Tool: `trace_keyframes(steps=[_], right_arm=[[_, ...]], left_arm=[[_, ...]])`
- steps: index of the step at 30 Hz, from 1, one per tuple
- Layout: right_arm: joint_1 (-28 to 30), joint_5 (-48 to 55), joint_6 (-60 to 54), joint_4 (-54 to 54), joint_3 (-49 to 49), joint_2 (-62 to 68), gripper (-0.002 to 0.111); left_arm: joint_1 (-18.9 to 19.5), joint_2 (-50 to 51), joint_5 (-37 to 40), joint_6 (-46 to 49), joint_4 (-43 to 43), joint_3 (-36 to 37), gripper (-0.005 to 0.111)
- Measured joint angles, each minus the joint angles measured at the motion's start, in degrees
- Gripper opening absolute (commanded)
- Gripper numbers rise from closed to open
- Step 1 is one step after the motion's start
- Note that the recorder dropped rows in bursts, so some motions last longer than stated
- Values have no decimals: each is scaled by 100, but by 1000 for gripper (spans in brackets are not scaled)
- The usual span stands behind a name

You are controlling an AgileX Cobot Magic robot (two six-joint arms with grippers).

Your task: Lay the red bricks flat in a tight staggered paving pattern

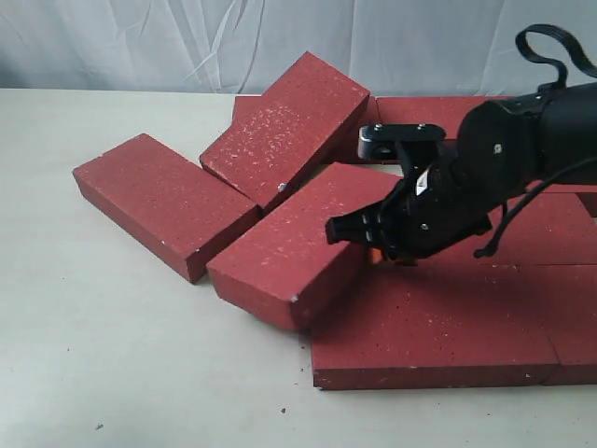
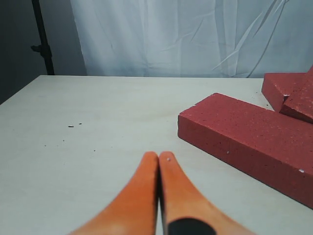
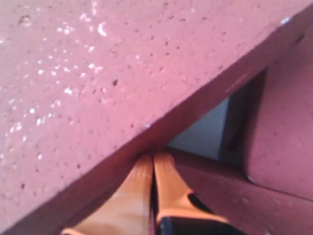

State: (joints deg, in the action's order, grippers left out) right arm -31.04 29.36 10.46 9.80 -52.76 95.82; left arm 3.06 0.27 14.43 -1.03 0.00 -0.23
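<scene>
red bricks (image 1: 438,327) flat | right end effector (image 3: 152,159) pressed together against tilted brick (image 1: 289,243) | left end effector (image 2: 158,155) closed

pale tabletop (image 1: 112,355), wrinkled white curtain (image 1: 140,42), dark stand (image 2: 41,39)

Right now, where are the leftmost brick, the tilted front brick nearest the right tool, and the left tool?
leftmost brick (image 1: 160,191), exterior view, middle of its top face.
tilted front brick (image 1: 280,238), exterior view, middle of its top face.
left tool (image 2: 159,156), left wrist view, between its shut orange fingertips.
</scene>
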Motion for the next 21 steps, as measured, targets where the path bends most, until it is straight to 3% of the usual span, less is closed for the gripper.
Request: trace_keyframes(steps=[12,21], right_arm=[[-804,-139,0,330,-1692,1528,-1],[-1352,-168,-11,684,-1865,1983,-1]], left_arm=[[0,0,0,0,0,0,0],[0,0,0,0,0,0,0]])
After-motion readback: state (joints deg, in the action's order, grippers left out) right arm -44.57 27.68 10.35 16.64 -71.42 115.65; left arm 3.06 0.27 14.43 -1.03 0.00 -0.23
